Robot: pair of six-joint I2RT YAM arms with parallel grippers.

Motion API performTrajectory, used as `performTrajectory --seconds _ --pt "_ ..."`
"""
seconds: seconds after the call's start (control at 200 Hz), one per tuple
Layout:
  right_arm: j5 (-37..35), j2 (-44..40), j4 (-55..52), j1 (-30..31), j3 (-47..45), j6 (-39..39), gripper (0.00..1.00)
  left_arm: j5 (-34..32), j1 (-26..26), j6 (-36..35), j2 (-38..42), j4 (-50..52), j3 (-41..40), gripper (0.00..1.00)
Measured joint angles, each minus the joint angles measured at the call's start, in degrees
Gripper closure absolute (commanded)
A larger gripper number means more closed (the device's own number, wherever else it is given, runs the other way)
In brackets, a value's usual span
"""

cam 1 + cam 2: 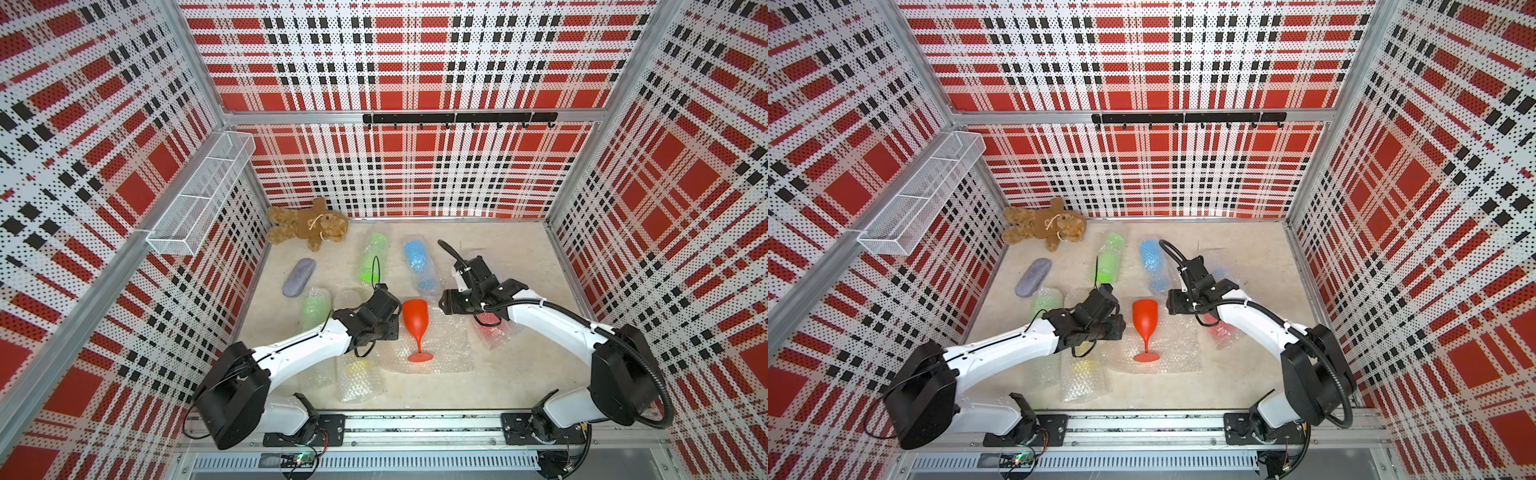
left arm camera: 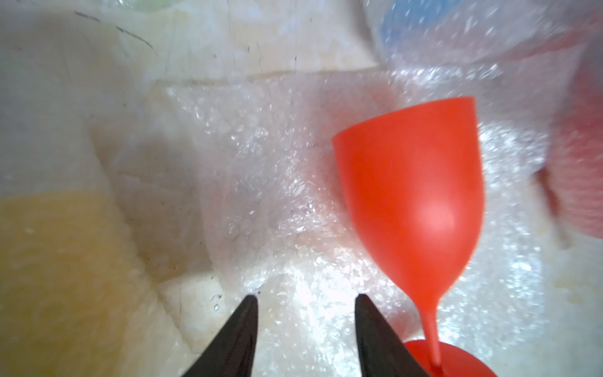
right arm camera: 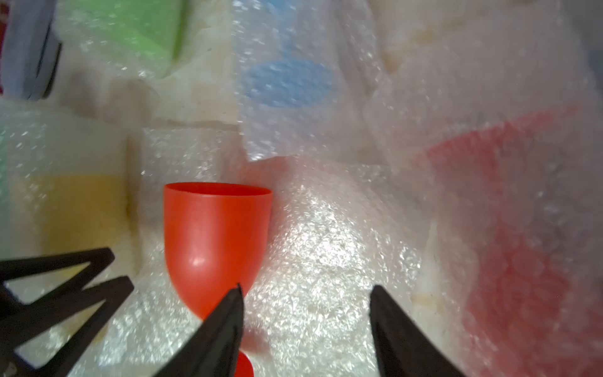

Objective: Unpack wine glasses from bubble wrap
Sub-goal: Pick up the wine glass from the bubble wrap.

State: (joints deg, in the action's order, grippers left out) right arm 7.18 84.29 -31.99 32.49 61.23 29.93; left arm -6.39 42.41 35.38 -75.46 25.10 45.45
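Red glass (image 1: 417,322): bare, on side atop flat wrap (image 1: 451,347), between grippers. Left gripper (image 2: 306,295): fingers spread, empty. Right gripper (image 3: 307,286): fingers spread, empty. Green glass (image 1: 372,257) farther back: wrapped.

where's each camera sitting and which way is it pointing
Top views: high above the robot's base side, looking down and forward into the cell; both show the left arm, the right arm and the table.
Left wrist: on the left arm, looking past the open left gripper at the bare red goblet lying on bubble wrap.
Right wrist: on the right arm, looking past the open right gripper at that goblet; the left gripper's fingers show too.
Shared: both wrist views see the red goblet, from either side.
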Motion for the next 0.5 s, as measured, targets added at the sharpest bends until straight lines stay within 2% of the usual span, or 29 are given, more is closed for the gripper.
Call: performTrajectory --seconds 0.035,0.05,0.2,0.501 --pt "0.9 0.0 -1.4 0.0 1.8 -0.6 0.02 0.3 -0.9 -0.2 1.7 0.0 0.0 0.45" --pt "1.4 0.0 -2.0 0.0 2.7 -1.0 0.00 0.5 -1.2 -0.2 2.3 0.0 0.0 0.45" --pt "6.0 2.4 -8.1 0.8 10.2 -2.9 0.00 0.8 -4.7 -2.3 8.0 0.1 0.6 0.44" --pt "9.8 20.7 -23.3 3.5 28.3 -6.6 0.00 1.4 -12.9 -5.9 15.6 -2.1 0.6 0.44"
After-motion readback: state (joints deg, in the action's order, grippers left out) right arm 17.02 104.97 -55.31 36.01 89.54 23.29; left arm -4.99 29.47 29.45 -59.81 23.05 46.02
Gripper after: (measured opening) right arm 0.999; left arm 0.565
